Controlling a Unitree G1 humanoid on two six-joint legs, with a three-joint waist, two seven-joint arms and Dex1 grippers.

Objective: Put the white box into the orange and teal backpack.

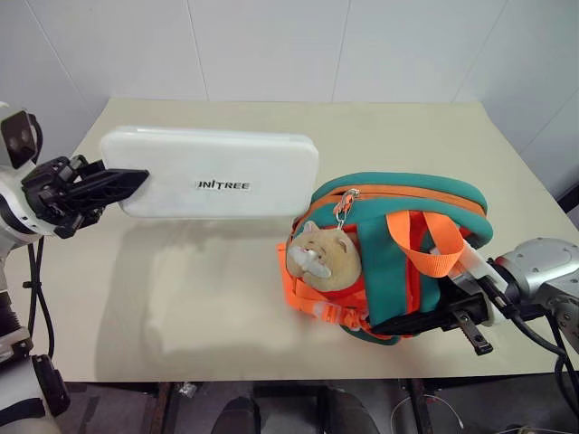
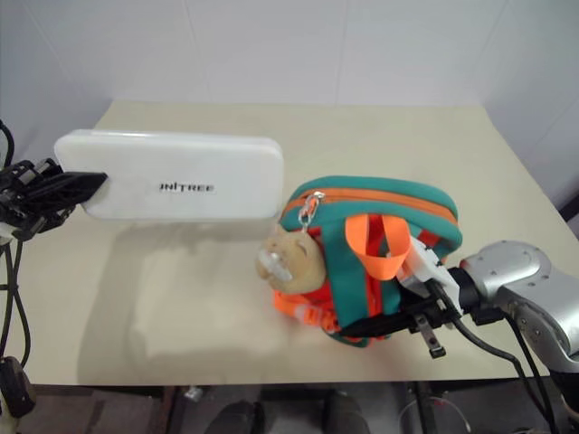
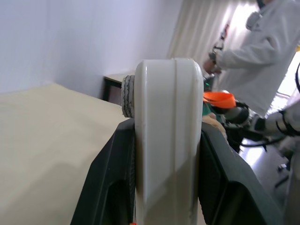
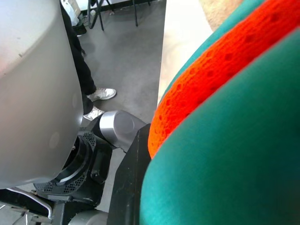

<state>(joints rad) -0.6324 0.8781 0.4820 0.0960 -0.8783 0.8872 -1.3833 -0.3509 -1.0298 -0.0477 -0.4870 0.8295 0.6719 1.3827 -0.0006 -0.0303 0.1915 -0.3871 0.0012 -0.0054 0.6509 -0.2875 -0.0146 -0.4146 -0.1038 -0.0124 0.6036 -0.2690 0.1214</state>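
My left gripper (image 1: 125, 183) is shut on the left end of the white box (image 1: 213, 172), which hangs level above the table with its lettered lid facing me. In the left wrist view the box's edge (image 3: 166, 140) sits clamped between the two black fingers (image 3: 112, 178). The orange and teal backpack (image 1: 389, 271) stands on the table to the box's right, with a tan bear head (image 1: 323, 256) on its front. My right gripper (image 1: 425, 318) is shut on the backpack's lower right side. The right wrist view shows a black finger (image 4: 133, 183) against the teal and orange fabric (image 4: 234, 140).
The beige table (image 1: 181, 298) has open surface under the box and behind the backpack. The backpack stands close to the table's front edge. White walls rise behind the table. A person in a white coat (image 3: 262, 56) stands beyond the table's right side.
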